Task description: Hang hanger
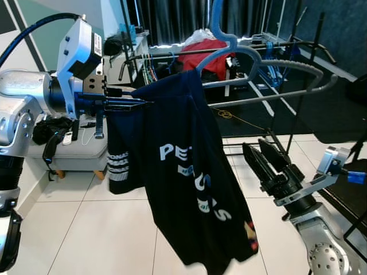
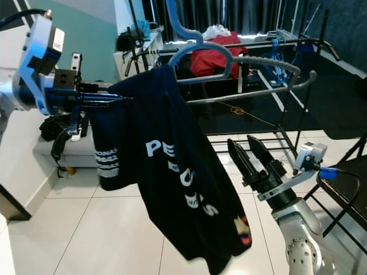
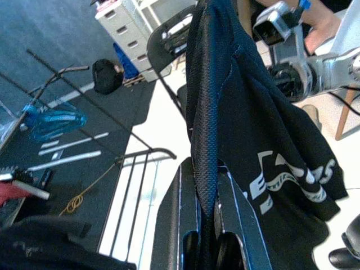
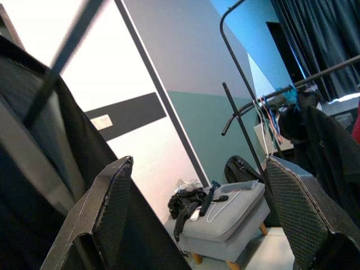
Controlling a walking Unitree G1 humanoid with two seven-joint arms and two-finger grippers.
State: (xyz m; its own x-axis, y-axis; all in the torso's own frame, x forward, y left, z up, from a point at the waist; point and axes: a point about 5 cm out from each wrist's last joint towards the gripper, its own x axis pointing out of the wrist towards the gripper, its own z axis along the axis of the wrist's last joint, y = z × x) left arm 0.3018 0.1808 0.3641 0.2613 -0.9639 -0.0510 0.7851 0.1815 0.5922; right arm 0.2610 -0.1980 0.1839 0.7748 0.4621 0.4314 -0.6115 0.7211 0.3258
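Left claw (image 1: 143, 103) raised at chest height, fingers pressed together on the left shoulder of a dark shirt (image 1: 183, 172). Left wrist view confirms: the mesh fabric (image 3: 205, 146) runs down between the two black fingers (image 3: 174, 225) and is pinched there.

Shirt hangs on a grey-blue hanger (image 1: 241, 57). Hanger is held up in the air, tilted, its hook (image 1: 221, 23) pointing up and its right arm sweeping out toward the robot's right, bare of cloth. Shirt is bunched on the left half and drapes down almost to the bottom of the picture; white lettering (image 1: 189, 177) across it, white stripes (image 1: 118, 166) on the sleeve hem.

Right claw (image 1: 265, 150) low on the right, just beside the shirt's lower edge, not touching it as far as can be seen. Fingers spread apart, holding nothing; right wrist view shows both fingers (image 4: 109, 208) with a wide gap between them.

Behind: a black rack (image 1: 172, 54) with a red garment (image 1: 209, 54) piled near it. A grey stool (image 1: 71, 150) against the wall on the left carries a heap of black things and a thin white cable. White tile floor (image 1: 86, 229); dark mat (image 1: 321, 114) farther back on the right.
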